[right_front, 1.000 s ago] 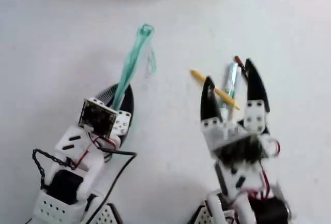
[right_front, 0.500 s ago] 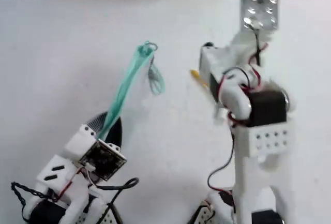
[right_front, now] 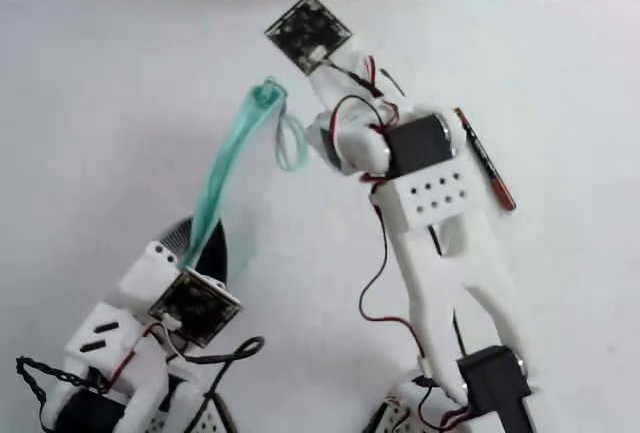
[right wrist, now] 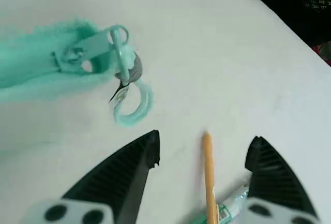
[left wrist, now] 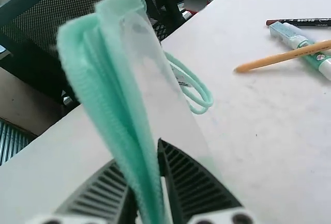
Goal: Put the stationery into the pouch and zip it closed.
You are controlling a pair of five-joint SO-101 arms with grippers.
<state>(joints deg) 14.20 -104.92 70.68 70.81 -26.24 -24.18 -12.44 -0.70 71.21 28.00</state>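
Closest to my end of the bench (right_front: 90,123), the left tool (left wrist: 145,172) is clamped on the teal pouch (left wrist: 124,79), holding it edge-up and drawn back a little from 1 second ago. Further out, the right tool (right wrist: 205,140) has swung across toward the zip pull (right wrist: 98,45) — jaws wide, gripping nothing, the yellow pencil (right wrist: 208,177) lying between them. Beyond lies the red pen (right_front: 485,158) — so I judge nothing is packed yet.
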